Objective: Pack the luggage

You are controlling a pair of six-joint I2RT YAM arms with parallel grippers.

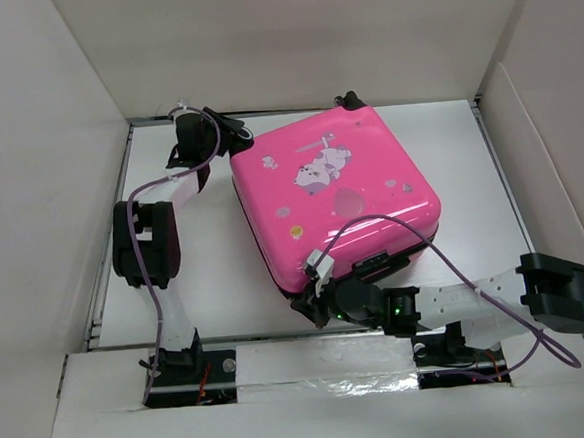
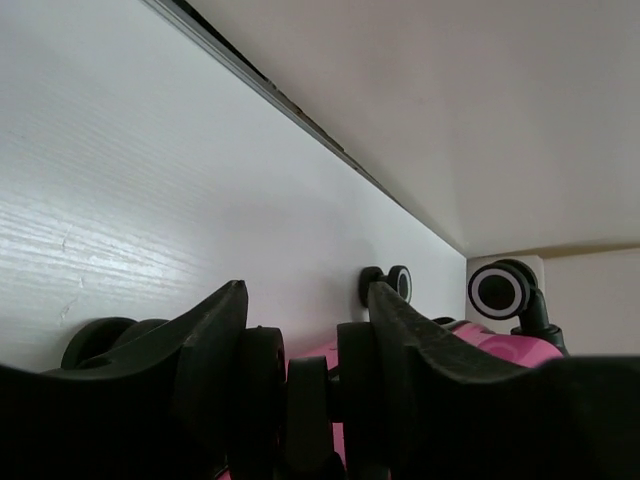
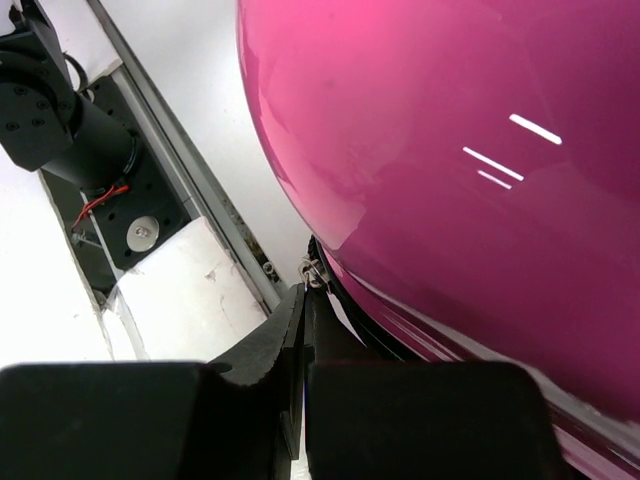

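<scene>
The luggage (image 1: 335, 191) lies flat on the white tabletop (image 1: 205, 265), printed shell up and lid down on the base. It is turned a little, so one corner points at the arms. Its wheels are at the far end, which puts its longer axis running away from the bases and leaning slightly left.

The left claw (image 2: 305, 295) is at the far-left corner of the case, low on the wheel end. Its fingers (image 2: 225, 320) sit on either side of a black caster, with pink shell showing just behind. Another wheel (image 2: 497, 289) stands clear to the right. The jaws are part-way in around the caster, but I cannot tell whether the pads are pressing on it.

The right claw (image 3: 303, 300) is clenched, fingers flat together, at the near-left corner. Its tips are against the black zipper trim (image 3: 345, 325) under the curve of the shell. A small metal pull (image 3: 315, 270) sits just ahead of the tips — possibly pinched, though the angle hides the contact.

From the right claw the case spreads away to the far right, and the seam runs off along both adjoining sides. Zipping is probably the step in hand. If so, the pull must follow that seam round the corner, and the right arm is the nearer one for it — the left looks placed to stop the case sliding.
</scene>
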